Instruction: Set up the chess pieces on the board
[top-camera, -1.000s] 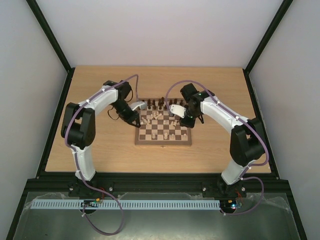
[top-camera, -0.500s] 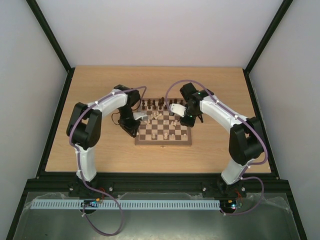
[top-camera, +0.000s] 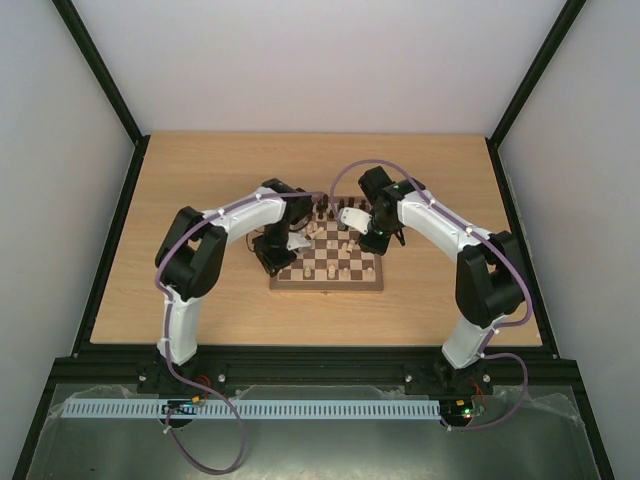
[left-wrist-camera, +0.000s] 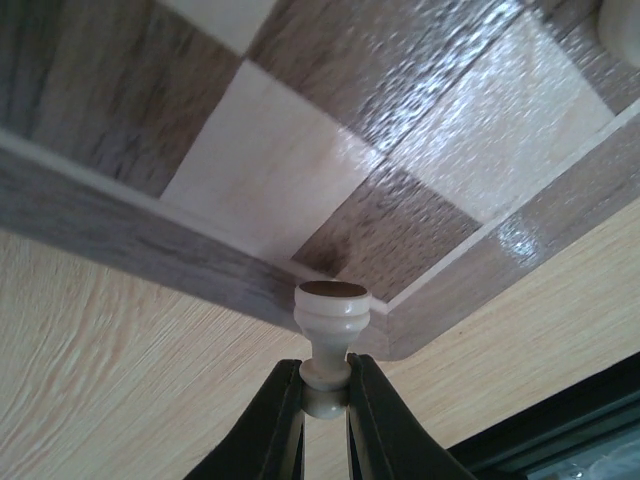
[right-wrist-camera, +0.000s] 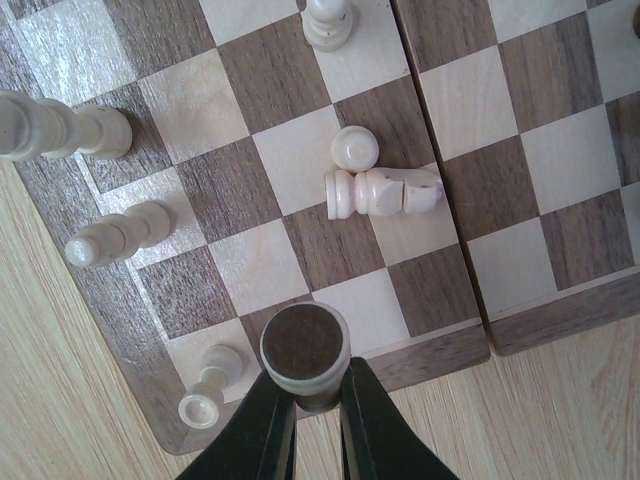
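Observation:
The board (top-camera: 326, 274) lies mid-table. My left gripper (top-camera: 291, 243) is at its left edge. In the left wrist view the gripper (left-wrist-camera: 325, 375) is shut on a cream chess piece (left-wrist-camera: 329, 318), held by the neck with its felt base toward the board's corner (left-wrist-camera: 420, 330). My right gripper (top-camera: 352, 224) hovers over the board's right part. In the right wrist view it (right-wrist-camera: 318, 385) is shut on another cream piece (right-wrist-camera: 305, 352), dark felt base showing, above the board's edge squares (right-wrist-camera: 430, 290). Dark pieces (top-camera: 318, 209) stand along the far row.
Below the right gripper a cream knight (right-wrist-camera: 385, 192) lies on its side beside an upright pawn (right-wrist-camera: 353, 148). Several cream pieces stand upright along the board's near edge, one near the corner (right-wrist-camera: 208, 388). Light tabletop (top-camera: 200, 290) surrounds the board.
My left arm has swung right from the table left of the board to the board's left edge. The right arm has hardly moved.

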